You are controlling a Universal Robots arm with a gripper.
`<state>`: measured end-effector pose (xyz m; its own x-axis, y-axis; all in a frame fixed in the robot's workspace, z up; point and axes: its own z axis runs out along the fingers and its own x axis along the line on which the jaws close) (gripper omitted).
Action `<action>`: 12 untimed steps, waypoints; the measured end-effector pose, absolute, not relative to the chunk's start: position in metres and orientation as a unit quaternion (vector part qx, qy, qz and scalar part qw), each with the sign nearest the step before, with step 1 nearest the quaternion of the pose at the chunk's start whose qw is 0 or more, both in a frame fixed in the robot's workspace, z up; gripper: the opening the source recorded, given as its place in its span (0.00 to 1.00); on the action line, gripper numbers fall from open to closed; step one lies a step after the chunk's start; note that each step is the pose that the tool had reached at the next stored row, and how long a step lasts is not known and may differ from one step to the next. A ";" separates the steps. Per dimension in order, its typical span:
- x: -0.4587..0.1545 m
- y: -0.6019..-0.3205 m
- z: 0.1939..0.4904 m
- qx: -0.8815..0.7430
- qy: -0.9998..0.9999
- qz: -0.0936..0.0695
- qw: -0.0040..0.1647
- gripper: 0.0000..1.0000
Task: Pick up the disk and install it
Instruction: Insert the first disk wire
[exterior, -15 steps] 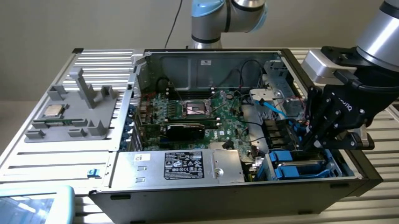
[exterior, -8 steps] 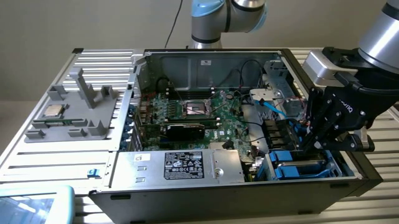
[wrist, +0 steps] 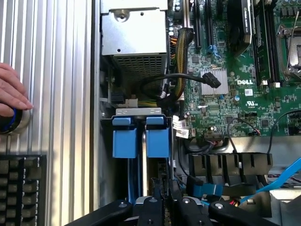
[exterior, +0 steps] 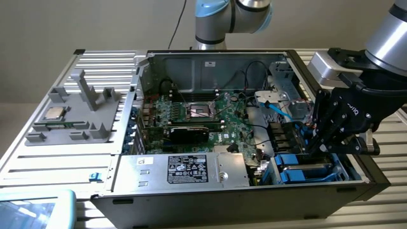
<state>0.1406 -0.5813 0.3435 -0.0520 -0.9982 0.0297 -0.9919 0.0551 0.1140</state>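
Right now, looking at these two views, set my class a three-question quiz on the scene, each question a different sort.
1. True or false: the CPU chip lies outside the computer case.
2. The tool is nearest: A the processor socket; B the blue carriers; C the grey fixture.
3. What colour is the label on the power-supply box?
Key: 1 true; 2 B; 3 black.

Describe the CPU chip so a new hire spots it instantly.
Find the open computer case; at the exterior view's left of it sits a grey plastic fixture. On it lies the CPU chip: small, square, shiny silver, unlike the grey uprights around it.
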 end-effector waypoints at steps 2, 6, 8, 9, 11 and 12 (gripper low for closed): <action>0.141 -0.581 0.344 0.684 -0.727 -0.029 0.053 0.16; 0.141 -0.579 0.343 0.684 -0.727 -0.024 0.057 0.16; 0.141 -0.579 0.343 0.684 -0.727 -0.024 0.057 0.16; 0.141 -0.579 0.343 0.684 -0.727 -0.024 0.057 0.16; 0.141 -0.577 0.343 0.683 -0.727 -0.024 0.057 0.16; 0.141 -0.577 0.343 0.683 -0.728 -0.024 0.057 0.16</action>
<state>0.1412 -0.5771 0.3431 -0.0598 -0.9970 0.0493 -0.9914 0.0651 0.1132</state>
